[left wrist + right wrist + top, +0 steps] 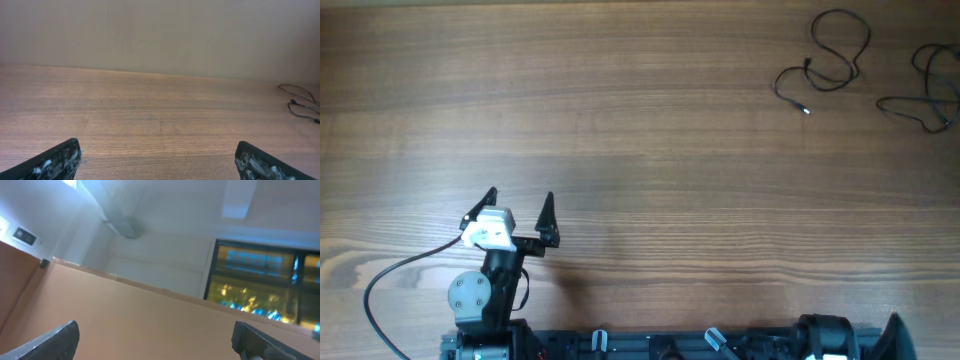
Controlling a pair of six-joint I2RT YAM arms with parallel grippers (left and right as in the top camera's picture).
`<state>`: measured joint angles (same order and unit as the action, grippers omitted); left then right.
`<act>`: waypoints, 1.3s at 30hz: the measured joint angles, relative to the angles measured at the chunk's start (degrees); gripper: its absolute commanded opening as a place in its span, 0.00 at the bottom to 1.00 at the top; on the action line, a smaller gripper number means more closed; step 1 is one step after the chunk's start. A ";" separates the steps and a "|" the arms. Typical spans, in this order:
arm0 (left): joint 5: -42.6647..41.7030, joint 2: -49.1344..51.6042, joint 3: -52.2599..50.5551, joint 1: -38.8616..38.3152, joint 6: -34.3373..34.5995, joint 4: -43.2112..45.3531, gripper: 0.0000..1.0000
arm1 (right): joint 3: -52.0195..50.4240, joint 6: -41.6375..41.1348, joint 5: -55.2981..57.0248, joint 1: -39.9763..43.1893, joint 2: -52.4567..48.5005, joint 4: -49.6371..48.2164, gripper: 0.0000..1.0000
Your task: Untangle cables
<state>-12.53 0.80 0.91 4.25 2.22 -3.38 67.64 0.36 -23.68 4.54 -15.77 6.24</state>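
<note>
The left gripper (520,196) sits low at the near left, fingers spread wide, pointing across the table (640,130). The right gripper (155,336), folded back at the near right edge, tilts up toward the ceiling, its fingers also apart. The cables (810,66) lie in loose loops at the far right corner, reaching the right edge. A wide stretch of open tabletop separates them from both arms.

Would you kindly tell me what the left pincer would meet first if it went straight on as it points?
The way looks free: the left pincer faces only bare table up to the far edge. The cables lie well off to its right. Its tilt is unclear.
</note>
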 measured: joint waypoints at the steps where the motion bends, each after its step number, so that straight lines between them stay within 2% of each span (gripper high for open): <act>1: -0.04 0.00 0.00 0.00 -0.24 0.00 1.00 | -1.18 0.79 0.17 -0.02 1.07 -1.33 1.00; 5: -0.02 0.00 0.00 0.00 -0.70 0.00 1.00 | -6.01 5.68 0.46 0.00 7.32 -4.13 1.00; 11: -0.04 0.00 0.00 0.00 -0.72 0.00 1.00 | -6.67 7.50 0.61 -0.24 14.47 -4.09 1.00; 17: -0.04 0.00 0.00 0.00 -0.72 0.00 1.00 | -6.36 7.98 0.81 -3.74 14.78 -2.51 1.00; 20: -0.04 0.00 0.00 0.00 -0.74 0.00 1.00 | -8.31 12.81 1.07 -3.74 14.78 -0.20 1.00; 24: -0.02 0.00 -0.02 0.00 -0.94 0.02 1.00 | -19.02 18.45 2.34 -3.74 14.78 11.28 1.00; 25: -0.04 0.02 -0.02 0.00 -1.05 0.07 1.00 | -24.39 19.06 2.56 -3.74 14.58 10.91 1.00; 30: -0.04 0.00 -0.04 0.00 -1.09 0.07 1.00 | -47.36 19.76 2.99 -3.74 14.23 -3.13 1.00; 33: -0.04 0.00 -0.04 0.00 -1.09 0.04 1.00 | -56.72 18.16 4.63 -3.74 14.21 -8.70 1.00; 36: -0.04 0.00 -0.04 0.00 -1.11 0.04 1.00 | -61.35 13.42 8.35 -3.74 14.21 -9.53 1.00; 39: -0.04 0.00 -0.04 0.00 -1.11 0.04 1.00 | -63.49 12.00 10.12 -3.74 14.23 -9.57 1.00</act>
<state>-12.58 0.80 0.86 4.25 1.10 -3.33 4.14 12.36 -13.56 0.80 -1.54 -3.33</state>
